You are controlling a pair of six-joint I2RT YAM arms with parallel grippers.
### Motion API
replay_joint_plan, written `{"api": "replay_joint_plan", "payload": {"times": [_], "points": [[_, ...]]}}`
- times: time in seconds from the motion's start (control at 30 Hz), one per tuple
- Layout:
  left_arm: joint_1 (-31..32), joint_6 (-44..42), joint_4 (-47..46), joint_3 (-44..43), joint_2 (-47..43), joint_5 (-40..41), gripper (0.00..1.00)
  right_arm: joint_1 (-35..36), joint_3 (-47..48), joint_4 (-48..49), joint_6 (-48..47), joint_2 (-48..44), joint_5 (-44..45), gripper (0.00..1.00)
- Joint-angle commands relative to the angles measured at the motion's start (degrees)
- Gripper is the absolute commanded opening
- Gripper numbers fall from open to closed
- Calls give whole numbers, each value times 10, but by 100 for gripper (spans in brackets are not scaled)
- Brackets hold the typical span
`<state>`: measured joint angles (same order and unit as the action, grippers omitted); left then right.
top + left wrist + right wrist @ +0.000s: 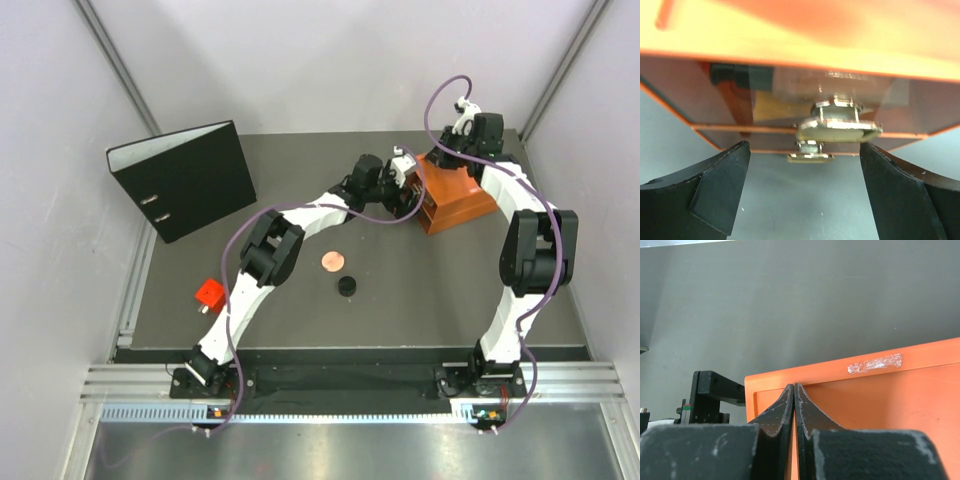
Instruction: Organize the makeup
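Soft, even light falls from overhead in the top view. The pale walls are bright, and shadows on the dark table stay faint and blurred. The metal strip along the near edge carries a dull sheen.

In the left wrist view the orange box is out of focus: its upper face is a bright smear, the space beneath it is dim, and the metal latch glints. The left gripper reads near-black.

The right wrist view is sharper, though the right gripper looks slightly soft, perhaps from closeness.
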<state>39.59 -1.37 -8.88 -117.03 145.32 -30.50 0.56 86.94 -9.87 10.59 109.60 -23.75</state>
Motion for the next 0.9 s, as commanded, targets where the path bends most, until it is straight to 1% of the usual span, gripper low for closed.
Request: {"api": "replay_joint_plan", "payload": {"times": [0.0,0.07,0.17,0.23,0.33,0.37,0.43,0.47,0.63,0.67,0.73,0.77,0.87], "points": [[5,-2,18,-55,26,-13,92,0,-68,-190,-26,65,54,0],[6,-12,33,-73,31,-12,90,-1,-70,-190,-27,64,55,0],[5,-11,34,-72,34,-18,84,0,-70,-190,-28,64,56,0],[6,-6,33,-72,37,-24,79,0,-70,-190,-27,65,56,0],[7,-3,29,-72,39,-25,74,-1,-68,-190,-27,66,56,0],[7,-2,27,-72,40,-25,69,-1,-67,-190,-27,68,56,0],[7,5,23,-78,45,-27,62,0,-66,-190,-26,69,55,0],[8,6,23,-82,48,-27,56,-1,-65,-190,-27,69,56,0],[10,8,19,-92,54,-29,36,-1,-67,-190,-27,69,54,0],[10,8,19,-93,53,-26,31,-1,-67,-190,-26,69,55,0],[9,8,19,-91,50,-18,5,-1,-70,-190,-27,68,55,0],[10,9,21,-91,49,-13,0,-1,-70,-189,-28,67,55,0],[9,8,26,-81,40,-2,0,-1,-72,-189,-29,68,54,0]]}}
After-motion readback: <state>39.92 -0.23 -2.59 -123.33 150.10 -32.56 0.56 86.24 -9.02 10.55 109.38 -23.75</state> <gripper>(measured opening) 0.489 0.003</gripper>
